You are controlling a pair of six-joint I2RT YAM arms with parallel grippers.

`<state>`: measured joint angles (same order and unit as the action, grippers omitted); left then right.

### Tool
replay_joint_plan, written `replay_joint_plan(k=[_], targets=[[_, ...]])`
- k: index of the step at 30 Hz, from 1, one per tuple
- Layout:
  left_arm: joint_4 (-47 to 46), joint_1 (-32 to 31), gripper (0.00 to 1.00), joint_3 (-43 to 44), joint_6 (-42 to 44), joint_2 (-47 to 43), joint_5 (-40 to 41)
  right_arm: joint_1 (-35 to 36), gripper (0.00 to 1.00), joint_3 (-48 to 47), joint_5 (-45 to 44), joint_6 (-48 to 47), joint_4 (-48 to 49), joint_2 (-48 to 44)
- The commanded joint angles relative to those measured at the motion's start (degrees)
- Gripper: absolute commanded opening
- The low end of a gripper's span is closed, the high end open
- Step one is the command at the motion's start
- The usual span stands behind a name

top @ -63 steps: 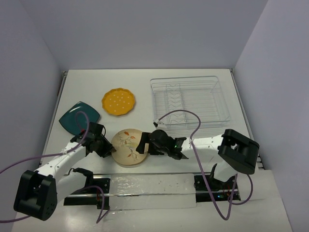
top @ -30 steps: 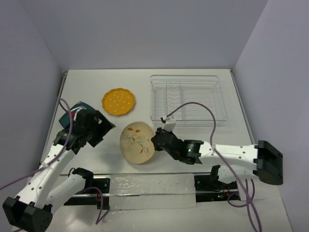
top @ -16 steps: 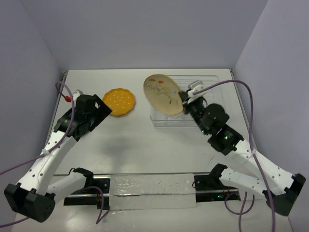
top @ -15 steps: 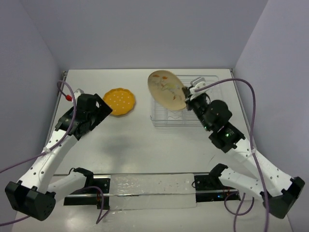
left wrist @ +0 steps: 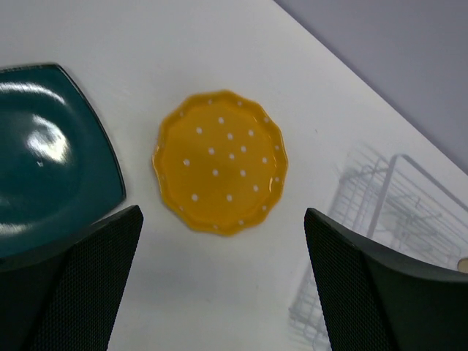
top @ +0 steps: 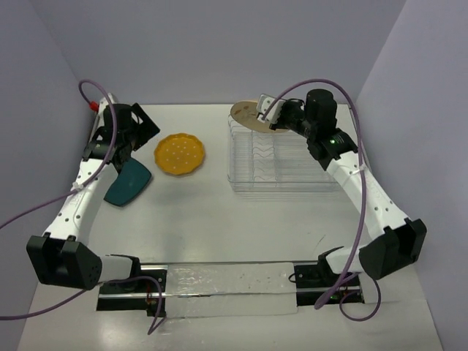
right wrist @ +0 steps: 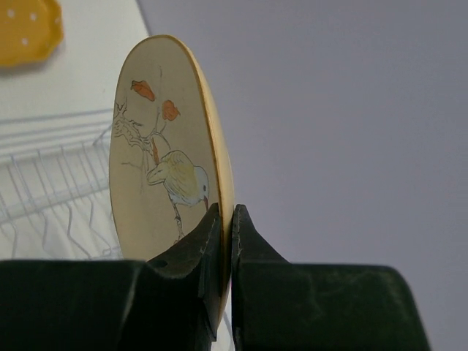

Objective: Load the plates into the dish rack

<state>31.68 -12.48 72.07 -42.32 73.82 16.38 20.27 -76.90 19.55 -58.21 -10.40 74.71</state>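
Right gripper is pinched shut on the rim of the cream plate, which I hold on edge above the far left end of the dish rack. I'd line the rim up with a gap between two dividers, lower it straight, and release only once the wires carry it. Left gripper hangs wide open and empty over the yellow plate and teal plate, both flat on the counter.

One of my left fingers covers the rim of the glossy dark teal plate, which the frame edge also crops. My right jaws hide the lower rim of the cream bird-painted plate; beyond them the silver wire dish rack blurs.
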Motion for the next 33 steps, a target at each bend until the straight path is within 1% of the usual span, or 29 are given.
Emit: replay_joint_plan(k=[1, 2, 3, 5, 6, 9, 14, 18, 23, 30, 33], targets=[[-7.6, 7.4, 0.99, 4.9, 7.8, 4.7, -9.2, -1.5, 0.0, -7.1, 3.2, -10.1, 5.3, 3.2], [-8.1, 9.2, 0.99, 6.0, 8.7, 7.1, -10.9, -2.2, 0.0, -8.5, 3.4, -10.6, 5.2, 5.2], [-8.3, 9.8, 0.99, 8.1, 11.2, 8.4, -10.9, -2.5, 0.0, -9.2, 3.6, -11.1, 4.8, 6.3], [-8.6, 9.8, 0.99, 10.4, 13.8, 11.1, -9.7, -3.0, 0.0, -10.6, 3.8, -11.5, 4.4, 8.3], [-8.5, 9.8, 0.99, 11.9, 15.0, 13.8, -9.3, -3.1, 0.0, -11.4, 3.8, -12.4, 4.2, 10.2], [-6.7, 9.9, 0.99, 18.3, 19.9, 19.7, -10.1, -4.0, 0.0, -12.8, 4.3, -16.5, 3.5, 14.4], [-4.5, 9.9, 0.99, 24.0, 22.8, 25.6, -9.5, -4.7, 0.0, -16.9, 2.4, -19.3, 1.6, 20.2], [-4.2, 10.0, 0.99, 25.1, 24.2, 28.0, -10.0, -4.9, 0.0, -18.4, 3.7, -20.2, 0.6, 22.1], [-3.8, 10.0, 0.99, 27.4, 27.5, 30.8, -11.2, -5.1, 0.0, -17.5, 5.1, -24.2, -0.8, 24.0], [-3.4, 10.0, 0.99, 29.7, 32.4, 34.0, -13.3, -5.5, 0.0, -16.9, 8.4, -22.4, -2.0, 25.8], [-3.6, 10.0, 0.99, 30.1, 36.2, 35.3, -15.4, -5.5, 0.0, -16.2, 8.9, -21.3, -2.0, 27.1]])
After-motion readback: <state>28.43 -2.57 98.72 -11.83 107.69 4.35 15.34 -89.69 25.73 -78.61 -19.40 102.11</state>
